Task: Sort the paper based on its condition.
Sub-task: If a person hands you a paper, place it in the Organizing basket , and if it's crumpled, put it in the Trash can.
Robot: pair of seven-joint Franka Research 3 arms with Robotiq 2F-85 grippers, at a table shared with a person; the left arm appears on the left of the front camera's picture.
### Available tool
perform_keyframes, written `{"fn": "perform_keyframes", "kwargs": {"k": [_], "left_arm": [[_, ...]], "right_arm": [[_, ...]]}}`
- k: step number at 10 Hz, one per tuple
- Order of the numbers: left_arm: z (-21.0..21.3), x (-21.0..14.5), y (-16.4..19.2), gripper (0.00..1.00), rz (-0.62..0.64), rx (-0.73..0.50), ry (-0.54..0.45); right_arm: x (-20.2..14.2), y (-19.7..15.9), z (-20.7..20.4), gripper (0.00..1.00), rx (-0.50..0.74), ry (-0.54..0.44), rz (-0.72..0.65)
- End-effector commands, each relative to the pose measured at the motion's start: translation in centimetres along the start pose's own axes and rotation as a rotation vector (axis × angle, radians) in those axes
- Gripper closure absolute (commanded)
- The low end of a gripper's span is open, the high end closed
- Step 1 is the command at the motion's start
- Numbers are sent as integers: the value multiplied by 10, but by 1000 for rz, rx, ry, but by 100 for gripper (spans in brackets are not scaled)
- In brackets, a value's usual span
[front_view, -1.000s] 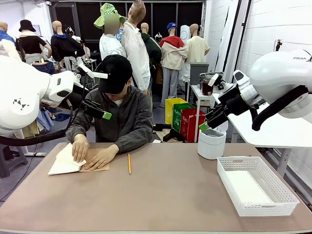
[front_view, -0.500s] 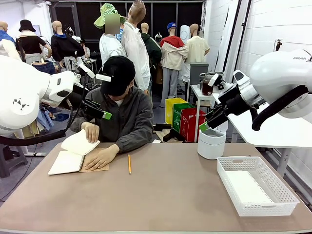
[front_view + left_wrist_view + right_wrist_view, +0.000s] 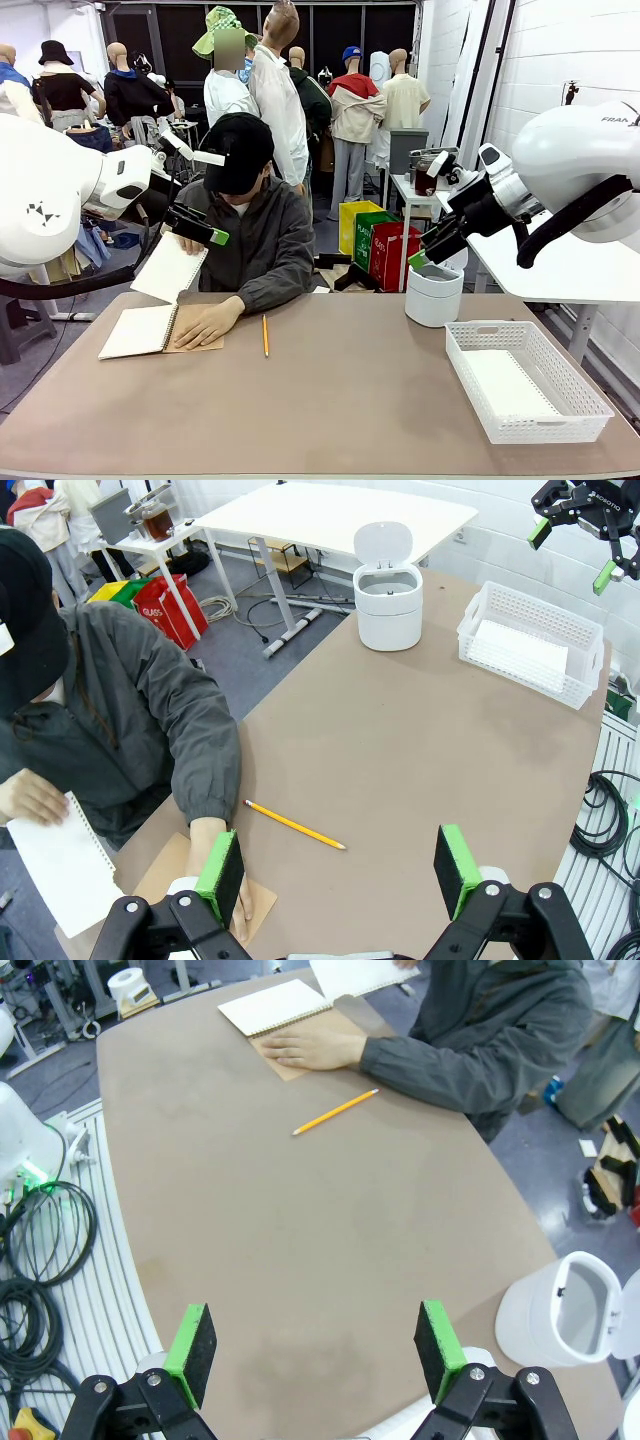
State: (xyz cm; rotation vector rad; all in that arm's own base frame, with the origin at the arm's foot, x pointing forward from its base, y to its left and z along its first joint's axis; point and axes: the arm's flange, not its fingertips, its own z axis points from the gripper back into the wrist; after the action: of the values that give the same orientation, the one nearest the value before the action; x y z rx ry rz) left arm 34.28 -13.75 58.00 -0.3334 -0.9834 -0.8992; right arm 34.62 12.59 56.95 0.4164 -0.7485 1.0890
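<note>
Across the table a person holds up one loose white sheet of paper (image 3: 168, 268) in one hand, above an open spiral notebook (image 3: 138, 332). The other hand rests flat on the notebook's brown cover. The held sheet also appears in the left wrist view (image 3: 55, 875) and the right wrist view (image 3: 360, 972). More white paper (image 3: 505, 385) lies in the white basket (image 3: 550, 428) at the right. My left gripper (image 3: 205, 195) hangs open in the air near the person's shoulder, its jaws wide over the table (image 3: 340, 872). My right gripper (image 3: 430, 212) is open too, high above the bin (image 3: 313, 1340).
A yellow pencil (image 3: 265, 335) lies beside the notebook. A white bin (image 3: 433, 295) with its lid up stands at the back right. The basket (image 3: 520, 680) sits near the right edge, close to the bin (image 3: 388, 605). The person's arms take up the far left.
The person has pulled a sheet off the notebook and raised it clear. Neither arm has moved.
</note>
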Motion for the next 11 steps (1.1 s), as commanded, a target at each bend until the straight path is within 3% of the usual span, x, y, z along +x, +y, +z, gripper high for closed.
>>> {"fn": "perform_keyframes", "kwargs": {"k": [1,11], "left_arm": [[-1,-2,1,0,-10,-4,4],[-1,-2,1,0,-10,-4,4]], "right_arm": [[-1,0,-1,0,3,4,5],[-1,0,-1,0,3,4,5]]}}
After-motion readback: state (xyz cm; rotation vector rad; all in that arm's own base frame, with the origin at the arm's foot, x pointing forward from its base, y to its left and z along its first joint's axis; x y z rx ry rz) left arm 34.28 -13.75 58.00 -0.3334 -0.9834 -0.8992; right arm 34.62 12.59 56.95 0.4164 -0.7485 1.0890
